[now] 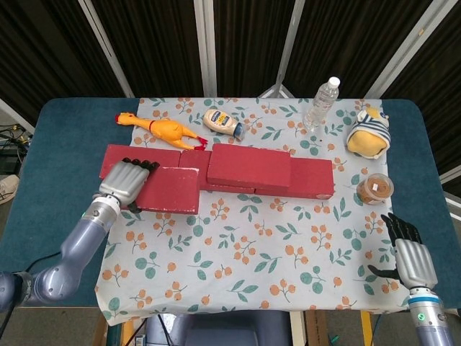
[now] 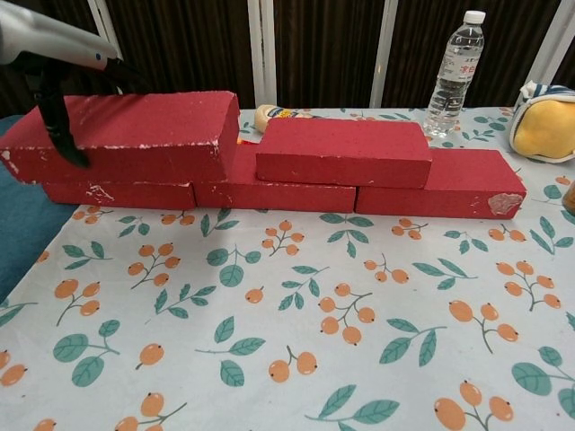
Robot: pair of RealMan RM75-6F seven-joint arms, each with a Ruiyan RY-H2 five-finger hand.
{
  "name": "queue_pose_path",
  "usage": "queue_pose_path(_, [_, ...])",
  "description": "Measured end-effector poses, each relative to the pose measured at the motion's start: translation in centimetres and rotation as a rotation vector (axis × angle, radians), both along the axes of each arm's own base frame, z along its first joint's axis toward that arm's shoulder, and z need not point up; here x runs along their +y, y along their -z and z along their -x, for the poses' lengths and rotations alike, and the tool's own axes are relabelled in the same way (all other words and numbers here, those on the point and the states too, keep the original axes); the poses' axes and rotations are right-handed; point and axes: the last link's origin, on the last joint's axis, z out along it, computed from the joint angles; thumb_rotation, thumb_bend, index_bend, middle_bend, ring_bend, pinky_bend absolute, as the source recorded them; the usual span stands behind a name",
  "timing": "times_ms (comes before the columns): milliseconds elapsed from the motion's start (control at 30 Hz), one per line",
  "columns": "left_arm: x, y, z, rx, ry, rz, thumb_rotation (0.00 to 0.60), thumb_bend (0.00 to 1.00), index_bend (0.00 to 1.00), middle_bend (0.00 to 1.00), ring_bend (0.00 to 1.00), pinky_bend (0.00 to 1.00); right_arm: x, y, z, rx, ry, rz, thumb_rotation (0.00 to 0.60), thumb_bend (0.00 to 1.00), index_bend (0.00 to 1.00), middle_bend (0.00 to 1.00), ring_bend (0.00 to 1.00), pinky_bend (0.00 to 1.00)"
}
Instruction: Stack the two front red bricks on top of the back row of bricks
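Observation:
My left hand (image 1: pixel 127 182) (image 2: pixel 56 56) grips a red brick (image 1: pixel 170 189) (image 2: pixel 135 136) by its left end and holds it in the air over the left part of the back row (image 1: pixel 311 179) (image 2: pixel 440 189). Another red brick (image 1: pixel 249 167) (image 2: pixel 343 153) lies stacked on the middle of that row. The held brick hides most of the row's left brick (image 2: pixel 117 194). My right hand (image 1: pixel 410 254) hovers near the front right table edge, fingers spread, holding nothing.
Behind the row lie a rubber chicken (image 1: pixel 160 128), a mayonnaise bottle (image 1: pixel 223 121) and a water bottle (image 1: pixel 321 104) (image 2: pixel 455 74). A yellow plush toy (image 1: pixel 369 134) (image 2: pixel 544 120) and a small jar (image 1: pixel 375 189) sit at the right. The floral cloth (image 1: pixel 259 245) covers the table.

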Motion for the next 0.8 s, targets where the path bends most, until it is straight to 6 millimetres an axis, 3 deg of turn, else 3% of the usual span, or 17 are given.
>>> queue_pose_path(367, [6.8,-1.2,-0.6,0.004,-0.002,-0.011,0.6,0.0,0.18,0.31,0.28,0.31,-0.8,0.2,1.0,0.035,0.073,0.02,0.6,0.11,0.0,0.0,0.0,0.0])
queue_pose_path(800, [10.3,1.1,-0.1,0.098,0.056,0.013,0.6,0.0,0.18,0.29,0.27,0.3,-1.3,1.0,1.5,0.064,0.123,-0.007,0.6,0.11,0.0,0.0,0.0,0.0])
